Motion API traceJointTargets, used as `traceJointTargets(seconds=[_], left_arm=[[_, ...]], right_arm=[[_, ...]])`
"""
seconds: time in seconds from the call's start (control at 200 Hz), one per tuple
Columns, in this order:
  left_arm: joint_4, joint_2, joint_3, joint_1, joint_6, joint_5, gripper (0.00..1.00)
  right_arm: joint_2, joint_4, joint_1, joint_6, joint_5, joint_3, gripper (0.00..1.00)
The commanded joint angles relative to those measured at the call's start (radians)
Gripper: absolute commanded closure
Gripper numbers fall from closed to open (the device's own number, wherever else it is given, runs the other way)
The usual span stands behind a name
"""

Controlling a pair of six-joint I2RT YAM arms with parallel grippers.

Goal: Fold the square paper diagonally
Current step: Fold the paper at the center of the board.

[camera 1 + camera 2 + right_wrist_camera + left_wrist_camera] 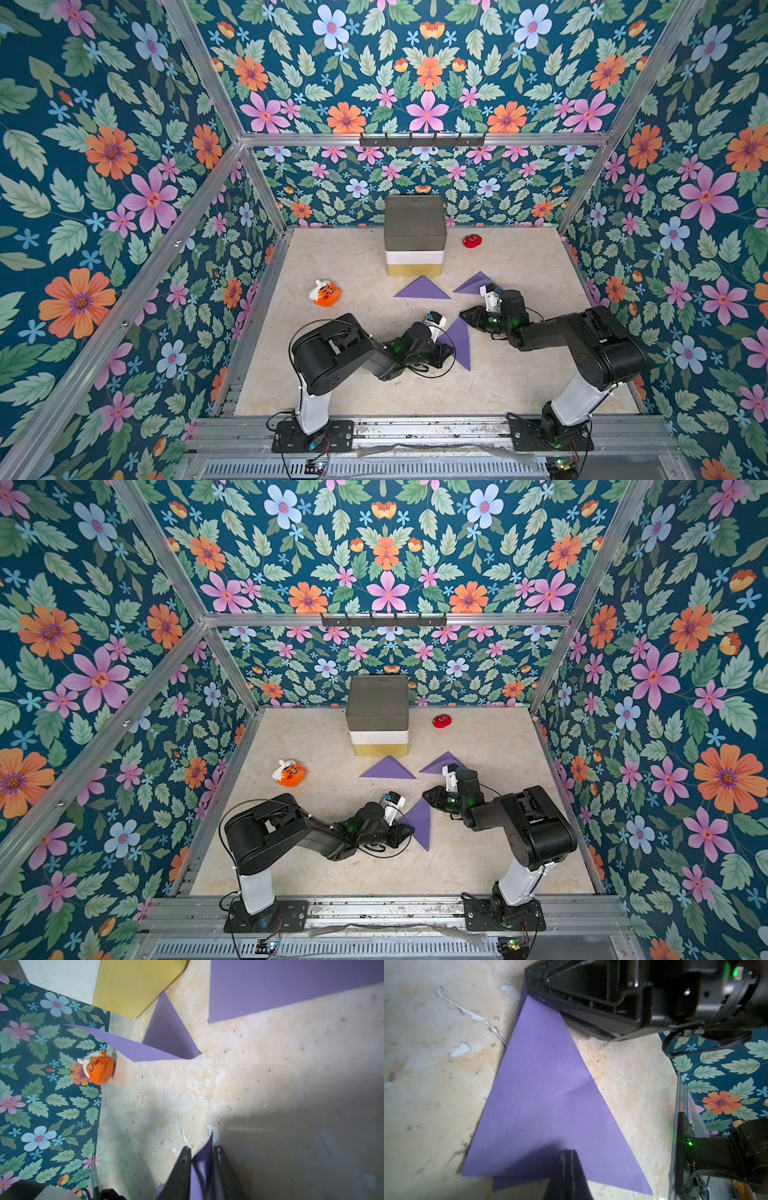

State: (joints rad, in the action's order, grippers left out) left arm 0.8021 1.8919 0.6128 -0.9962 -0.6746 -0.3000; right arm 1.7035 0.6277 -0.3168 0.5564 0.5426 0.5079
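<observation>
Left gripper (568, 1152): pressed together with no gap between its fingers. The tips rest partway along the left edge of the folded paper, low against the tabletop (519, 374).

Purple paper (459, 343): folded into a triangle and lying flat on the tabletop between the two grippers. One corner lies beyond the left gripper, one points toward the near edge, and the far tip reaches the right gripper. In the left wrist view (546, 1095) the lower layer shows past the top layer beside the left gripper, so the edges do not quite meet. A faint crease crosses the top layer.

Right gripper (200, 1148): its jaws are a little apart, with the paper's far tip standing up between them. A gap is visible on either side of the sheet.

Middle purple triangle (422, 289): partly open, with one layer raised off the tabletop, beyond both grippers, well apart from them.

Right purple triangle (473, 283): just beyond the right gripper, partly hidden by that arm's wrist.

Orange plush toy (325, 293): beyond the left gripper and off to its left.

Stack of boxes (414, 232): farther back, behind the middle purple triangle. Grey is on top, then white, then yellow.

Red plush toy (472, 240): far beyond the right gripper, beside the stack of boxes.
</observation>
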Motion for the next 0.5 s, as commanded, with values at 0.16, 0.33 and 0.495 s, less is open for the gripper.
traceJointTargets(seconds=[0.16, 0.33, 0.495], left_arm=[[-0.167, -0.002, -0.013, -0.001, 0.006, 0.025, 1.00], [-0.174, -0.014, -0.009, -0.001, 0.011, 0.027, 1.00], [-0.167, -0.011, -0.004, 0.000, 0.013, 0.017, 1.00]], right_arm=[[-0.024, -0.019, 0.001, -0.004, -0.001, 0.010, 0.97], [-0.156, -0.147, 0.002, 0.012, -0.071, -0.042, 0.34], [-0.318, -0.214, -0.001, 0.074, -0.072, -0.142, 0.33]])
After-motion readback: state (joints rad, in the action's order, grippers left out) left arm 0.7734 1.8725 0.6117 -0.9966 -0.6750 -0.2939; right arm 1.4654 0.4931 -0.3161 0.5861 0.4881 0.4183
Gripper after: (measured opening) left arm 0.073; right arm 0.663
